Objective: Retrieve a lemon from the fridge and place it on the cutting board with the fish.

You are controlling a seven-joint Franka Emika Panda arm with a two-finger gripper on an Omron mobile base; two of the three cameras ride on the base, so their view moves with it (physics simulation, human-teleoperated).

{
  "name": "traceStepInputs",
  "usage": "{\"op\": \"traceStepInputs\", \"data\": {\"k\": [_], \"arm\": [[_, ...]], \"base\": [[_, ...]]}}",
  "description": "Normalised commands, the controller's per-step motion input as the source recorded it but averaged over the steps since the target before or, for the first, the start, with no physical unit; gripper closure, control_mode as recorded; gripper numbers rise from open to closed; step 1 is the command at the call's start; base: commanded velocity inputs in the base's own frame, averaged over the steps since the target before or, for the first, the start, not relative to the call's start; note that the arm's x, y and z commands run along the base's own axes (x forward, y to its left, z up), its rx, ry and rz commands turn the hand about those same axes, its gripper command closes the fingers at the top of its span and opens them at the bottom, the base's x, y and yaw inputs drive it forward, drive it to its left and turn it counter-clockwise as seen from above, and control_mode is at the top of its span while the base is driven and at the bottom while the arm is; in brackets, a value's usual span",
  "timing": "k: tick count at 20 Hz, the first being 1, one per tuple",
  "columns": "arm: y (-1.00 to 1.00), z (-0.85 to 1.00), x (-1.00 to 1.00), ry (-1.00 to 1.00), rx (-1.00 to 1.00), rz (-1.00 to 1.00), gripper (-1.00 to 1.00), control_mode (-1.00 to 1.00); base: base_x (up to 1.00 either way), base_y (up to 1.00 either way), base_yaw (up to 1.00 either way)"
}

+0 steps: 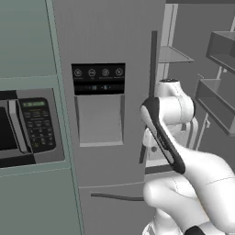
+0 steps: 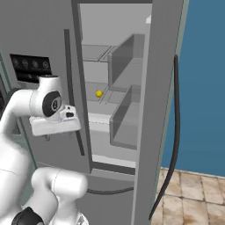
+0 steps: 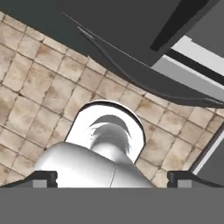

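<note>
Right now the fridge (image 2: 114, 88) stands with its right door (image 2: 154, 114) swung open, and the lemon (image 2: 99, 93) sits on a middle shelf (image 2: 94, 99) inside, towards the back. Beside the opening, the gripper (image 3: 112, 178) hangs in front of the closed left door (image 1: 110, 114), near its dark handle (image 2: 74, 92), pointing down at the tiled floor (image 3: 30, 87). Its fingers (image 3: 41, 178) are spread wide with nothing between them. A microwave (image 1: 27, 131) sits in the cabinet to the left of the fridge.
</note>
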Motion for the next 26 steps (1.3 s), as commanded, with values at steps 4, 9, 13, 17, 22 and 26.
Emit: {"op": "traceStepInputs", "data": {"k": [4,9,13,17,22,26], "arm": [[0.01,0.0,-0.04,-0.64,0.0,-0.58,-1.0,-1.0],[0.0,0.21,0.08,-0.45,0.04,-0.68,-1.0,-1.0],[-0.01,0.0,0.13,-0.04,0.07,-0.19,-1.0,-1.0],[0.0,0.01,0.29,0.0,0.0,0.08,-1.0,-1.0],[-0.04,0.0,0.44,0.0,0.0,0.12,-1.0,-1.0],[0.0,0.01,0.56,-0.06,0.0,0.08,-1.0,-1.0]], "base": [[0.0,0.0,0.0],[0.0,0.0,0.0],[0.0,0.0,0.0],[0.0,0.0,0.0],[0.0,0.0,0.0],[0.0,0.0,0.0]]}}
